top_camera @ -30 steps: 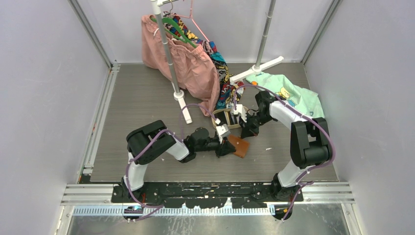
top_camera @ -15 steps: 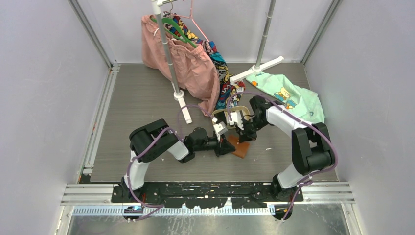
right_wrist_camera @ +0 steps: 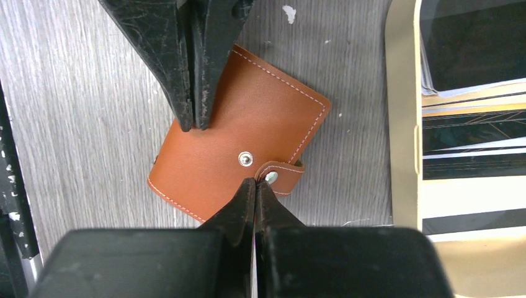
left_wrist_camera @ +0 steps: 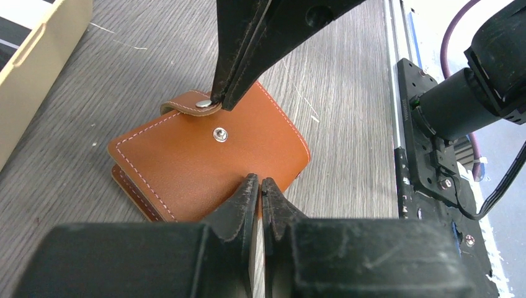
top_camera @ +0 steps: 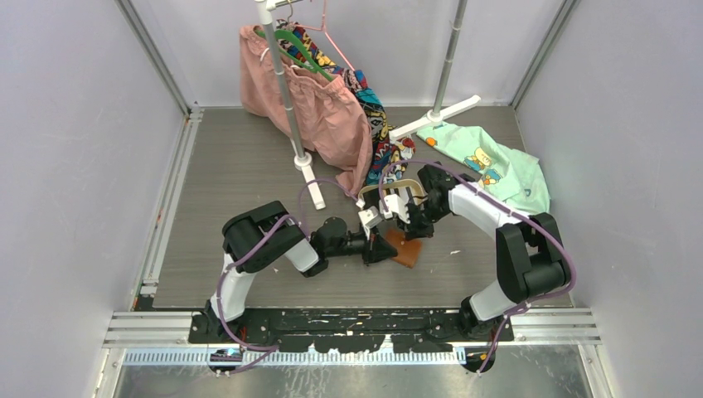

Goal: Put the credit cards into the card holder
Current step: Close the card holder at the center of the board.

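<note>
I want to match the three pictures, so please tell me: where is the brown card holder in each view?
Top external: the card holder lies just below and right of the middle.
Left wrist: centre, its strap at the top.
Right wrist: centre, strap at lower right.
Shared landmark: the beige tray beside it.

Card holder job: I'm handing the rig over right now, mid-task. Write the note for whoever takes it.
Left gripper: shut, tips on the card holder cover, at the edge opposite the strap.
Right gripper: shut, tips at the snap strap; whether it pinches the strap cannot be told.
Holder: folded closed, flat on the table, beside the beige tray.
Credit cards: those in view lie in the tray.
Done: strap unsnapped.
Left: open the holder and insert the cards.
</note>
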